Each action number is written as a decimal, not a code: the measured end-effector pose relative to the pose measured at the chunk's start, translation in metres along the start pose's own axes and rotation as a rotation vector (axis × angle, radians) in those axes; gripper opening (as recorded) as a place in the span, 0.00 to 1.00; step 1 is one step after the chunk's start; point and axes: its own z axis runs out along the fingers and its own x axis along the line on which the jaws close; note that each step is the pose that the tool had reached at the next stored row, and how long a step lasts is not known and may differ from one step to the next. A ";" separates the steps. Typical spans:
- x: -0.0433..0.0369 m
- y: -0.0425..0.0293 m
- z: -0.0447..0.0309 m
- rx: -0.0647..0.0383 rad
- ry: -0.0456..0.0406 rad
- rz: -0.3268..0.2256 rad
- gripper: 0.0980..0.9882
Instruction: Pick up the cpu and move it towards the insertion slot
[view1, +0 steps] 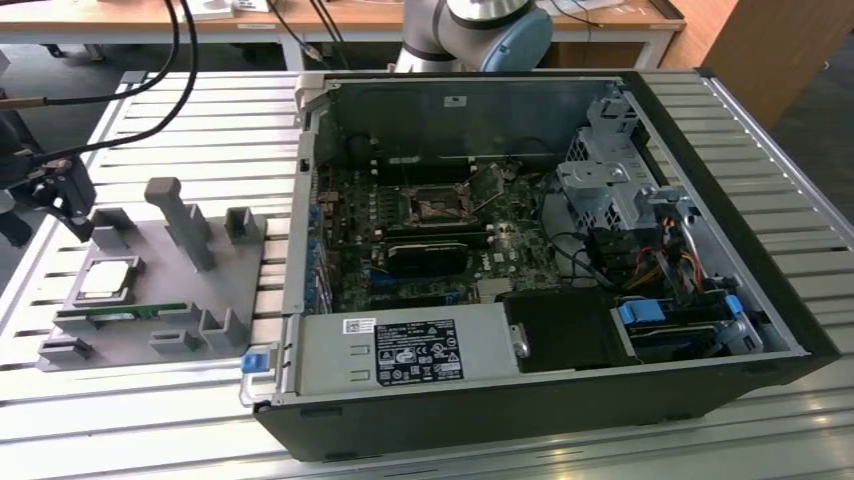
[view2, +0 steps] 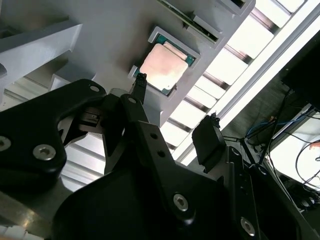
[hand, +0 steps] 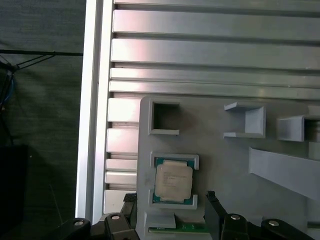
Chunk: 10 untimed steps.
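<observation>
— Where's the gripper?
— I've got it (view1: 64, 196) at the exterior view's left, fingers spread apart, holding nothing, above the grey tray (view1: 154, 285).
— And the chip?
— The cpu (view1: 107, 279) lies flat in its tray pocket, near the gripper. Further right, the insertion slot (view1: 437, 208) sits inside the open computer case (view1: 441, 120), well apart.

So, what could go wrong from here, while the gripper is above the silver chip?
The small square silver-topped cpu sits in a close pocket of the grey plastic holder; the open gripper might strike the pocket walls if off-centre. The thin green memory stick lies beside that pocket, so it might be caught too. The square dark insertion slot lies inside the black computer case, whose walls could block the carry.
</observation>
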 end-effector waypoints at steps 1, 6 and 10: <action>0.0000 -0.0001 0.0011 0.000 0.0000 0.000 0.62; 0.0000 -0.0006 0.0065 0.000 0.0000 0.000 0.62; 0.0000 -0.0008 0.0097 0.000 0.0000 0.000 0.62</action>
